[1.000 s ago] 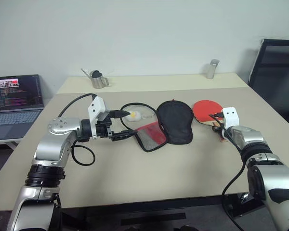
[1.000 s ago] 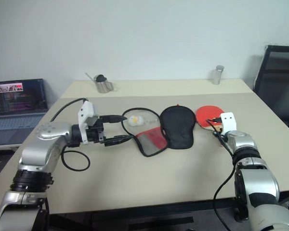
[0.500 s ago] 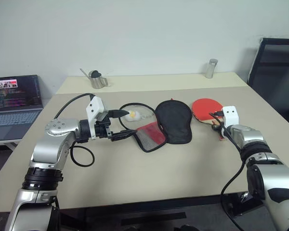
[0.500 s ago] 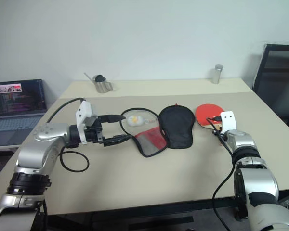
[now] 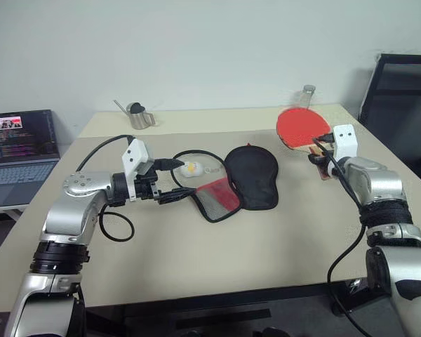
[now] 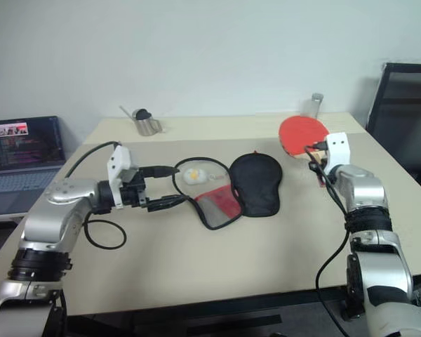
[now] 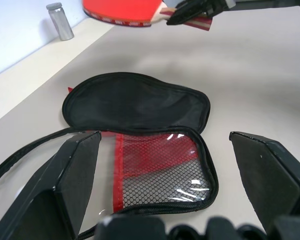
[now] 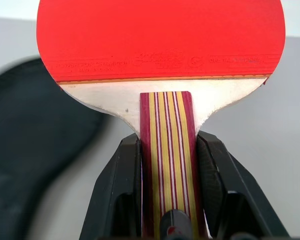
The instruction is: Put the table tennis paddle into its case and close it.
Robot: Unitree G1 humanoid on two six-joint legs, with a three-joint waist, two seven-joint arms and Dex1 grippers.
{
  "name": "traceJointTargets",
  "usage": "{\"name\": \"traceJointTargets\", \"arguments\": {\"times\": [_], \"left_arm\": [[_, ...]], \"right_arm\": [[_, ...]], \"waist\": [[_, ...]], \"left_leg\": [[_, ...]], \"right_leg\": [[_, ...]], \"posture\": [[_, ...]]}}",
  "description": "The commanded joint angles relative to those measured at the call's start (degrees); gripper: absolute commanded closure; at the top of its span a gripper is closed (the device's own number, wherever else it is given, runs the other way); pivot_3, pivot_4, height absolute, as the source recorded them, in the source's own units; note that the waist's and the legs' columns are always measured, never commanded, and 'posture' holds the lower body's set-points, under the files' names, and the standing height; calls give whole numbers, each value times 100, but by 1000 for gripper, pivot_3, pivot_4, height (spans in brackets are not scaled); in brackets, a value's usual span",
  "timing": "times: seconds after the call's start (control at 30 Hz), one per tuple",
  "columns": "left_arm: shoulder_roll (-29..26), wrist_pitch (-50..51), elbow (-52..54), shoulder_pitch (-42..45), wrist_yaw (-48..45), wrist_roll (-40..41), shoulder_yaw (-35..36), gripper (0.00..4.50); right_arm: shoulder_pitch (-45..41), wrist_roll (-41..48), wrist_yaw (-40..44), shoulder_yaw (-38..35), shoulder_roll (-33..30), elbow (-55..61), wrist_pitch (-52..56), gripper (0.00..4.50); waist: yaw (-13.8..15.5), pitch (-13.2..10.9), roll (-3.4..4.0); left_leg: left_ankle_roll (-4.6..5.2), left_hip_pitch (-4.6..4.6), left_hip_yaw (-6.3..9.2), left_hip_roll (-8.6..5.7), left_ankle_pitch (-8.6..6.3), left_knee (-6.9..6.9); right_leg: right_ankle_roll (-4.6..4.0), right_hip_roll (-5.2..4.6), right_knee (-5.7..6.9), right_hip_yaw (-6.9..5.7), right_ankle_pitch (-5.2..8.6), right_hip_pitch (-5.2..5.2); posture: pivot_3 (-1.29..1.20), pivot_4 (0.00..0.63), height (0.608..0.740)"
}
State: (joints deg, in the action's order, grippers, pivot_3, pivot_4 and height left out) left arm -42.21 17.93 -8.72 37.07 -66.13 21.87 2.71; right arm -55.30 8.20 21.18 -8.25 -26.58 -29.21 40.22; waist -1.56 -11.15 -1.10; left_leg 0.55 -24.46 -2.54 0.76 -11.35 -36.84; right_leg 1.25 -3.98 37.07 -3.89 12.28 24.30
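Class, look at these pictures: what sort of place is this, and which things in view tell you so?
Probably an office or lab workroom: a plain beige table against a bare white wall, an open laptop showing code on a side desk, and a black office chair at the table's far corner.

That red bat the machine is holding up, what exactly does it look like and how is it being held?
The table tennis paddle has a round, smooth red rubber face with faint printed lettering near its lower edge, pale bare wood below that, and a short handle striped yellow and dark red. The right tool grips the handle from both sides, its two black fingers pressed against it. The paddle is held in the air above the table, face up and roughly level, off to the right of the open case, touching nothing else.
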Motion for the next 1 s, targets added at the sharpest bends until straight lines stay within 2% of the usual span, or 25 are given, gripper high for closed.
{"name": "traceJointTargets", "arguments": {"times": [0.03,0.23,0.57,0.83,1.0], "left_arm": [[-116,-140,99,141,-29,31,175,0],[-149,-166,149,52,-7,50,215,0],[-198,-174,178,-24,4,56,264,0],[-235,-156,126,-44,-170,131,239,0],[-243,-114,-28,154,-276,108,173,0]], "right_arm": [[101,295,-113,-113,199,1093,482,3353],[368,389,-279,9,545,1949,965,3354],[595,504,-521,154,1106,2576,1337,3354],[775,490,-830,337,1678,2686,1378,3354],[852,371,-1182,403,2091,2338,1081,3354]], "waist": [[1,0,0],[5,0,0],[3,0,0],[0,0,0],[-1,0,0]], "left_leg": [[0,0,0,0,0,0],[0,-5,1,-2,0,-1],[0,-6,1,-1,0,-1],[0,-7,3,-1,0,-1],[0,-9,4,-1,0,-1]], "right_leg": [[0,0,1,1,0,1],[0,-1,0,-1,0,3],[0,-1,0,-1,0,6],[0,-1,0,-3,0,6],[0,-1,0,-3,0,8]], "posture": [[0,150,740],[0,150,740],[0,150,740],[0,150,740],[0,150,740]]}}
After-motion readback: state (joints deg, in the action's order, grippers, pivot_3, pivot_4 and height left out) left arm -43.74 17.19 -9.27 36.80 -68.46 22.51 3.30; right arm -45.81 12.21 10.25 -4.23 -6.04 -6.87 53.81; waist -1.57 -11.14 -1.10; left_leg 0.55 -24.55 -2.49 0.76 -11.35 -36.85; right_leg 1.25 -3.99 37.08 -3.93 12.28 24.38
